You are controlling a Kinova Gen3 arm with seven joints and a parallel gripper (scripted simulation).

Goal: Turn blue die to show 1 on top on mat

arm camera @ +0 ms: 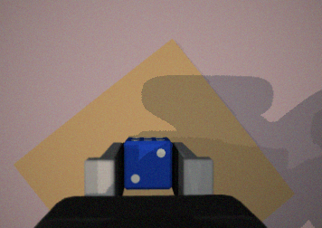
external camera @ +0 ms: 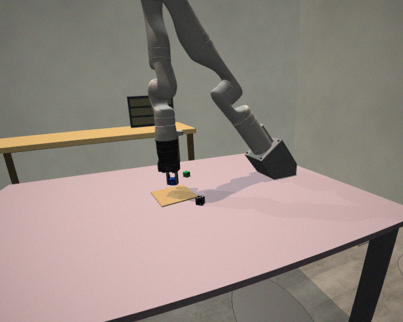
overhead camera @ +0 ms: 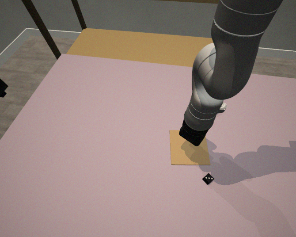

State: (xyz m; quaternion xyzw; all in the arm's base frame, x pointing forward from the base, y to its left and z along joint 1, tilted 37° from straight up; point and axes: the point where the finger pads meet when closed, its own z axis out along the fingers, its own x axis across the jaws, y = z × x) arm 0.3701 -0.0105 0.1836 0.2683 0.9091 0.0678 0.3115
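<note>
Blue die [external camera: 172, 181] [arm camera: 147, 165], two pips facing our wrist camera, is clamped in our gripper [overhead camera: 193, 136] [external camera: 172, 179] [arm camera: 147, 161] above the mat [overhead camera: 177, 155] [external camera: 162, 199] [arm camera: 86, 139]; in our exterior view, the green die [external camera: 186, 173] sits at two o'clock, the black die [overhead camera: 208, 178] [external camera: 199, 200] at four.

Robotics lab: bench-mounted arm [overhead camera: 233, 51] [external camera: 195, 41]

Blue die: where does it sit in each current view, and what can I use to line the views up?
Top: not visible; the arm hides the spot.
Exterior: left of centre and a little below mid-height, the blue die is between the fingers of the gripper.
Wrist: low, just left of centre, two-pip face toward the camera.
Shared landmark: the tan mat.
</note>
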